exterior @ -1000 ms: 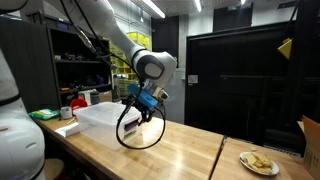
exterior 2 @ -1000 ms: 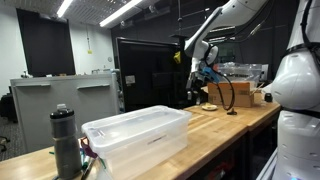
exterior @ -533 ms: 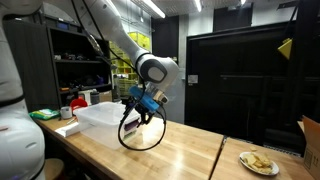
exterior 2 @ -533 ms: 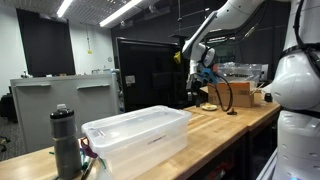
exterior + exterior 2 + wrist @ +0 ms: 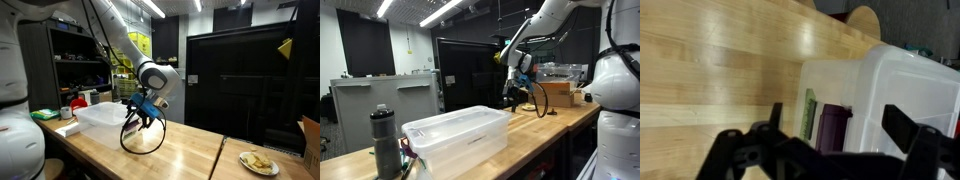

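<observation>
Hand (image 5: 143,113) seen spread, nothing grasped | clear bin (image 5: 104,117) found just beside it, untouched, toward the shelves (image 5: 75,60) | worktop (image 5: 190,150) below

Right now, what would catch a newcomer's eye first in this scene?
The white arm's open hand hovers over the wooden table, a black cable loop dangling beneath it. Next, the large clear plastic bin, close up in an exterior view beside a dark bottle.

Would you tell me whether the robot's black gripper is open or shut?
Open: in the wrist view the black gripper has its fingers wide apart, with the translucent white plastic bin showing between them.
</observation>
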Controlling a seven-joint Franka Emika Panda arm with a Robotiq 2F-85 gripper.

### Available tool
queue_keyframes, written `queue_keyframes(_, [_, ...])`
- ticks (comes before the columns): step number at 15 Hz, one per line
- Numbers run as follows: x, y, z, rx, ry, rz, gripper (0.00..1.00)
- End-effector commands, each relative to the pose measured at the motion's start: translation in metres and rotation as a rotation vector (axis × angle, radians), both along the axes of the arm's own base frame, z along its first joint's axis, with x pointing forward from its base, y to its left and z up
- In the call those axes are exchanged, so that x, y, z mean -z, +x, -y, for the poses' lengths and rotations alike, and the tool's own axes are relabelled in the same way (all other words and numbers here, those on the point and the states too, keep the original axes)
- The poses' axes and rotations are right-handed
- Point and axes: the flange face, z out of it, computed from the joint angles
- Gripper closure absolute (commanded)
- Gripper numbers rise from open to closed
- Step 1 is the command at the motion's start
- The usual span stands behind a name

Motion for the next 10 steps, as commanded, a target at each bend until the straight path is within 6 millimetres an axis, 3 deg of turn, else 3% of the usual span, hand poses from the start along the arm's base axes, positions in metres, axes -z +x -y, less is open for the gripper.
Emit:
queue_keyframes(1, [0.007, 0.004, -0.008, 0.008, -0.013, 0.044, 0.0])
queue_keyframes(10, [0.012, -0.003, -0.029, 0.029, -0.035, 0.132, 0.0])
